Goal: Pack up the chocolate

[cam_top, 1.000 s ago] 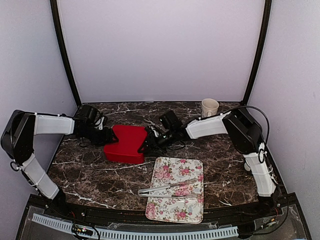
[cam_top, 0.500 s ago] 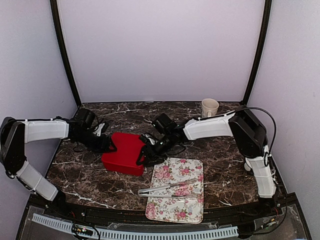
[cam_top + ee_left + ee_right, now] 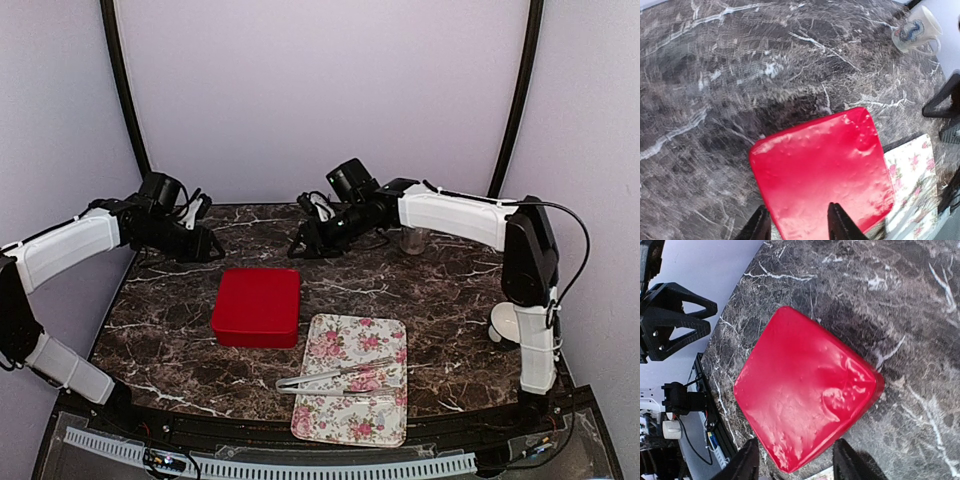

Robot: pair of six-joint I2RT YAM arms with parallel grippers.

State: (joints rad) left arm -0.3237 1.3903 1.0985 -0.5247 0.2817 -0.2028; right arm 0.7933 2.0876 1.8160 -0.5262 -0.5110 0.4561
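No chocolate shows in any view. A closed red box [image 3: 257,306] lies flat on the marble table, with its lid [image 3: 825,170] filling only part of both wrist views [image 3: 802,390]. My left gripper [image 3: 205,250] hangs in the air to the box's back left, its jaws [image 3: 797,220] open and empty. To the back right of the box my right gripper [image 3: 305,245] is raised as well, open [image 3: 797,460] with nothing between its fingers. Neither gripper touches the box.
A floral tray [image 3: 350,420] lies in front of the box to the right, with metal tongs [image 3: 340,378] across it. A mug [image 3: 914,30] stands at the back right, mostly behind my right arm in the top view.
Both grippers were at the sides of the red box. They have let go, risen and drawn back toward the rear wall, and the box now lies shut on the table.
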